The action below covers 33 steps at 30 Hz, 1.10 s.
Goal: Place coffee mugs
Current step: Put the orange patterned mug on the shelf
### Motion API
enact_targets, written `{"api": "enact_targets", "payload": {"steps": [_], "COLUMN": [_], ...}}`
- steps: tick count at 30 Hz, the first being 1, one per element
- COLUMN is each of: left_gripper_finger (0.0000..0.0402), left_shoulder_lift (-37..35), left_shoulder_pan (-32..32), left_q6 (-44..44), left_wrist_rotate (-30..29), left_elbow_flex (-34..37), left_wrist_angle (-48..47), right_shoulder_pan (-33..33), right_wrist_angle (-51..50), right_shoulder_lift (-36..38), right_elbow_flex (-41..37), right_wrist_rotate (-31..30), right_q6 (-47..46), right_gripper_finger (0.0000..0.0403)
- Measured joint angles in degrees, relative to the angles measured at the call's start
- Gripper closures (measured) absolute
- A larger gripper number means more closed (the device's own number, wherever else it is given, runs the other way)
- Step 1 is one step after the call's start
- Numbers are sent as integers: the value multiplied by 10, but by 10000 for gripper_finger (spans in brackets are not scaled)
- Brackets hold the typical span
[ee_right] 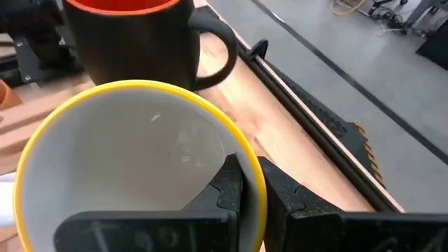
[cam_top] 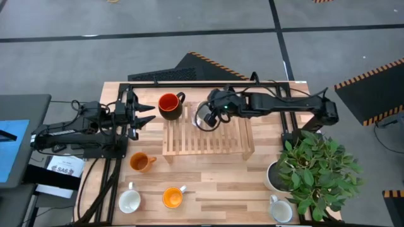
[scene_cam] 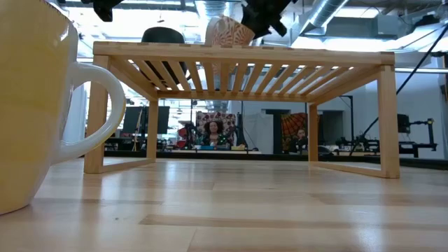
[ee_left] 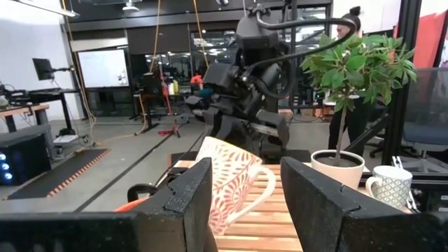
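A wooden slatted rack (cam_top: 208, 144) stands mid-table. A dark mug with a red inside (cam_top: 168, 104) stands at the rack's far left corner, also shown in the right wrist view (ee_right: 133, 38). My right gripper (cam_top: 208, 120) is shut on a white mug with a red leaf pattern and a yellow rim (ee_left: 231, 175), over the rack's far side beside the dark mug. My left gripper (cam_top: 150, 114) hangs open left of the rack, holding nothing. Two orange mugs (cam_top: 141, 162) (cam_top: 172, 197) and two white ones (cam_top: 129, 202) (cam_top: 279, 210) stand on their bases on the table. My right gripper pinches the patterned mug's wall at the yellow rim (ee_right: 246, 155), one finger (ee_right: 229, 187) inside the mug and the other (ee_right: 288, 199) outside. The fingers slant down from the table's right. The mug hangs tilted just over the rack top (scene_cam: 231, 49); whether it touches, I cannot tell.
A leafy plant in a white pot (cam_top: 278, 176) stands at the table's right, near the front. A large pale mug (scene_cam: 35, 105) fills the low view's left. The rack's near part and the table's front middle (cam_top: 221, 189) are bare wood.
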State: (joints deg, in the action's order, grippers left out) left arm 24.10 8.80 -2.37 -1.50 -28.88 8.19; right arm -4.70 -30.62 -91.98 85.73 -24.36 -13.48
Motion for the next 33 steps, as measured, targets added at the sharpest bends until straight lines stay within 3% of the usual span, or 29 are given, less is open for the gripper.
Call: {"api": "enact_targets", "payload": {"steps": [7, 15, 33], "left_gripper_finger": [244, 244, 244], "left_shoulder_lift": [0, 0, 0], "left_shoulder_pan": [0, 0, 0], "left_q6": [0, 0, -1], "left_wrist_rotate": [0, -4, -5], "left_elbow_flex": [0, 0, 0], "left_wrist_angle": [-5, -10, -12], "right_shoulder_pan": [-13, -26, -37], "right_wrist_angle": [-9, -1, 31], "right_shoulder_lift": [-15, -19, -22], "right_elbow_flex": [9, 9, 8], "right_wrist_rotate": [6, 20, 24], "right_q6": [-1, -1, 5], "right_gripper_finger": [357, 322, 316]}}
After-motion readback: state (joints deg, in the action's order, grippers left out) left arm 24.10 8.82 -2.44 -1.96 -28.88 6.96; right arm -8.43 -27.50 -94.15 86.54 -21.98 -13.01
